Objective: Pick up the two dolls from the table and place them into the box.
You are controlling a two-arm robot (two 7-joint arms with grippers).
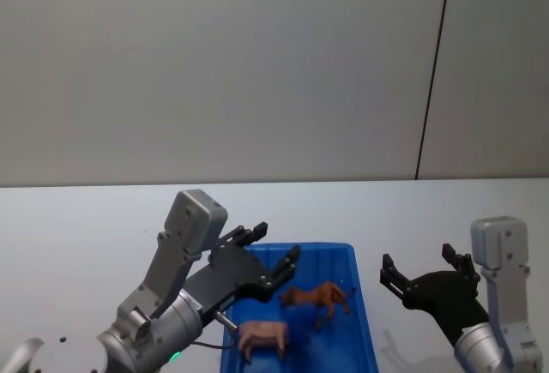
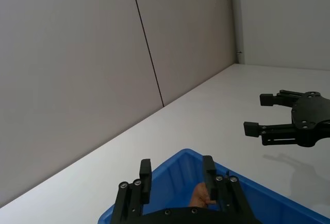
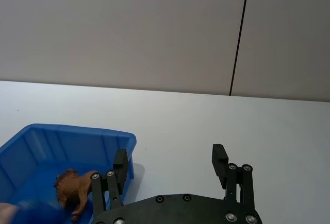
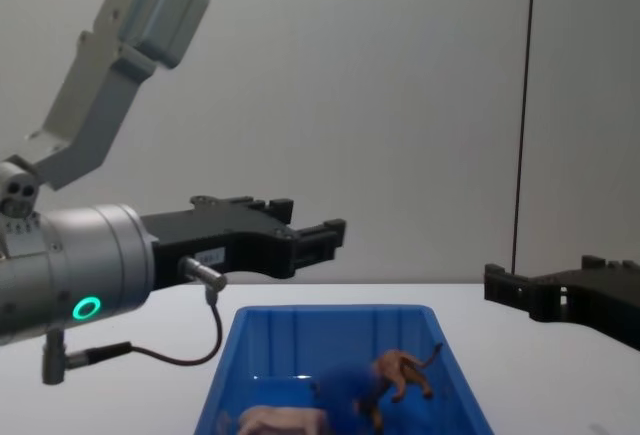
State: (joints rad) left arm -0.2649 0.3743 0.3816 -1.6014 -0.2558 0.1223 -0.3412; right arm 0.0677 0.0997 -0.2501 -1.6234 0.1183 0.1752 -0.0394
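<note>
Resting inside the blue box (image 1: 343,257), lion (image 1: 319,297) toward the far right, pig (image 1: 262,335) nearer and left. Left tool (image 1: 273,251) spread empty above it; right tool (image 1: 426,272) spread empty over the worktop (image 1: 69,227). Seemingly done.

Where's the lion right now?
The lion stands inside the blue box, in its right half, just right of the pig and below the open left gripper.

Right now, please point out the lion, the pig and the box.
lion (image 1: 319,297): head view, on its brown body.
pig (image 1: 262,334): head view, on its pink flank.
box (image 1: 360,304): head view, on its blue right wall.
</note>
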